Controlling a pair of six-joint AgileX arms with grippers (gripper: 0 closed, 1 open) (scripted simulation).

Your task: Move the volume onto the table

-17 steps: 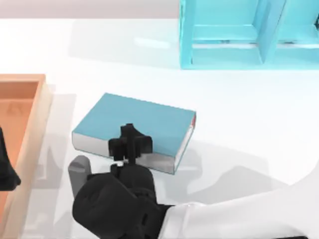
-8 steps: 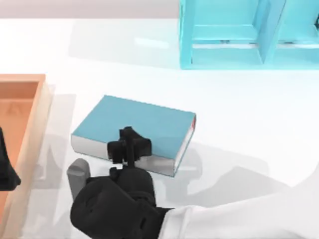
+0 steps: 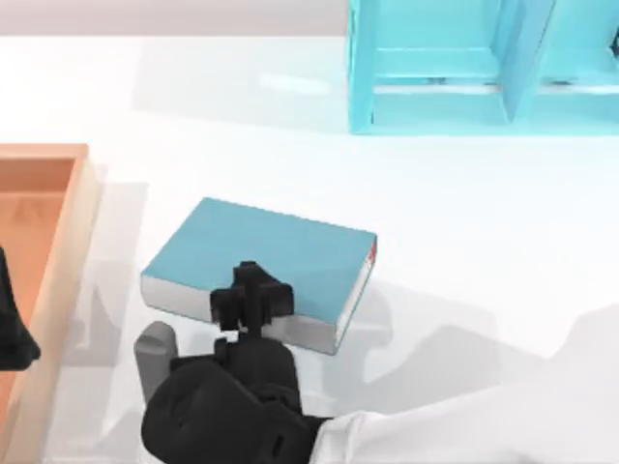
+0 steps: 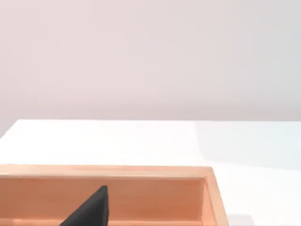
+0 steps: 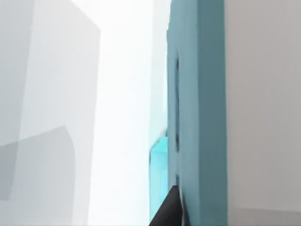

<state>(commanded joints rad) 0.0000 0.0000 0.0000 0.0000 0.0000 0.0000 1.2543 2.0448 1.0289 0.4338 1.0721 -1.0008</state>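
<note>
Right hand [image 3: 250,300] clamped on volume [image 3: 261,253] above table [image 3: 464,213], tray [image 3: 60,232] w/ left arm, shelf [image 3: 435,68] behind.

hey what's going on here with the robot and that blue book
The right gripper is clamped on the near long edge of the volume, holding it flat just over the table, between the wooden tray at the left and the light-blue shelf at the back. A shadow under the book suggests it may not be fully set down. The left arm sits parked over the tray.
</note>
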